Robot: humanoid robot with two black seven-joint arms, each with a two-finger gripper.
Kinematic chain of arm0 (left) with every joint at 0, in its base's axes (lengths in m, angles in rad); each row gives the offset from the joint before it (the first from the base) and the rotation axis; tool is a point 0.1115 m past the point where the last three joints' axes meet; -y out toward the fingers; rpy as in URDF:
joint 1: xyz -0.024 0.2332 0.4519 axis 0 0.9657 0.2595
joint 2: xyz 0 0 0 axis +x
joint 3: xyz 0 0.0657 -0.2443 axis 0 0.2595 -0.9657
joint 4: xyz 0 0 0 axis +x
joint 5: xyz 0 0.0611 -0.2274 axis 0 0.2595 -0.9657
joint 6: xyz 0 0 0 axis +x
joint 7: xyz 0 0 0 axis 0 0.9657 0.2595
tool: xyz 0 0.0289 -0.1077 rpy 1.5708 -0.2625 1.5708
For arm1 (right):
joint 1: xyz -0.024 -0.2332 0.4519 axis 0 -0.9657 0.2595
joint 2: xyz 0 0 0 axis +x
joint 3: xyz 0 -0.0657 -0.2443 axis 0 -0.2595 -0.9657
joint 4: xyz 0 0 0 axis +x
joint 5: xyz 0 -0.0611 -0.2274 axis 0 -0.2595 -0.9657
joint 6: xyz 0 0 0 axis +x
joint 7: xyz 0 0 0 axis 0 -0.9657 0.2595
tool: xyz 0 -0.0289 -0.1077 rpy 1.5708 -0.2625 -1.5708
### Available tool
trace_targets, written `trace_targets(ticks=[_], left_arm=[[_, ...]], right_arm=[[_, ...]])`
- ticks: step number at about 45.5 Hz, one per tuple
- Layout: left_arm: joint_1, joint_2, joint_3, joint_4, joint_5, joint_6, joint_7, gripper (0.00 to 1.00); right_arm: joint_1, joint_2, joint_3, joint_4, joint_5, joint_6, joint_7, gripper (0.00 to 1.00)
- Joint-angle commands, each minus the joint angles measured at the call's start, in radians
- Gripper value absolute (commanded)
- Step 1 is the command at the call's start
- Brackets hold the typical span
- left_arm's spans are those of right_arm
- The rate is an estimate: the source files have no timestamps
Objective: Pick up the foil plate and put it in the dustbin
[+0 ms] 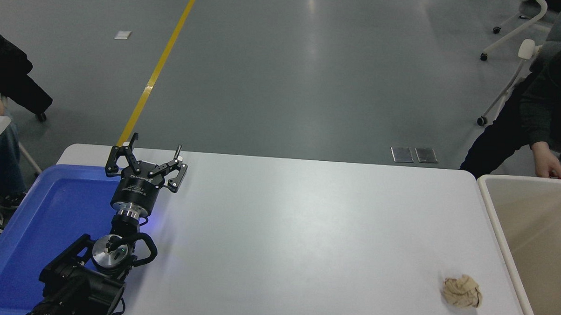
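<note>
Foil plate: it shows nowhere in the head view, so I cannot tell where it is. The right gripper is out of view too, and its state cannot be told.

Going from left to right, one person [8, 78] in dark clothes sits at the picture's left edge, beyond the worktop's [306, 233] far left corner. One shallow blue tray [50, 214] lies along the worktop's left edge. One black arm, the left arm [94, 272], comes up from the near left corner over the tray's right side. Its left gripper [150, 153] hangs over the tray's far right corner, near the worktop's far left corner. The fingers are spread wide and grasp nothing.

On the grey floor beyond the far edge, one yellow line [160, 64] runs away from the far left corner. Farther right, two small metal floor plates [402, 154] lie side by side.

The middle of the worktop carries nothing but light reflections. One crumpled tan paper ball [462, 291] rests near the near right corner, just beside the dustbin but apart from it.

One dustbin [543, 241], beige with a thick rounded rim, stands against the worktop's right edge. As much of its inside as shows is plain wall.

A second person in dark clothes is at the upper right, one hand [548, 164] hanging just beyond the dustbin's far rim. Whether it touches the rim cannot be told. One white wheeled chair [512, 67] stands behind that person.
</note>
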Motion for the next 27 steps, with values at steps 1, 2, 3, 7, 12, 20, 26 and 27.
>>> trace_targets(ticks=[1, 2, 3, 7, 12, 20, 26, 27], left_arm=[[0.000, 0.000, 0.000, 0.000, 0.000, 0.000, 0.001, 0.99], [0.000, 0.000, 0.000, 0.000, 0.000, 0.000, 0.001, 0.99], [0.000, 0.000, 0.000, 0.000, 0.000, 0.000, -0.001, 0.99], [0.000, 0.000, 0.000, 0.000, 0.000, 0.000, 0.001, 0.99], [0.000, 0.000, 0.000, 0.000, 0.000, 0.000, -0.001, 0.99], [0.000, 0.000, 0.000, 0.000, 0.000, 0.000, 0.001, 0.99], [0.000, 0.000, 0.000, 0.000, 0.000, 0.000, 0.001, 0.99], [0.000, 0.000, 0.000, 0.000, 0.000, 0.000, 0.001, 0.99]], right_arm=[[-0.428, 0.063, 0.209, -0.139, 0.237, -0.081, 0.013, 0.00], [-0.477, 0.083, 0.251, -0.159, 0.239, -0.084, 0.013, 0.00], [-0.523, 0.104, 0.294, -0.182, 0.239, -0.085, 0.013, 0.00], [-0.716, 0.196, 0.459, -0.321, 0.234, -0.088, 0.012, 0.00], [-0.883, 0.355, 0.614, -0.558, 0.217, -0.073, 0.005, 0.00], [-0.957, 0.567, 0.671, -0.791, 0.208, -0.088, 0.004, 0.00], [-1.002, 0.606, 0.710, -0.793, 0.214, -0.133, 0.004, 0.00], [-1.011, 0.615, 0.720, -0.791, 0.213, -0.142, 0.004, 0.00]])
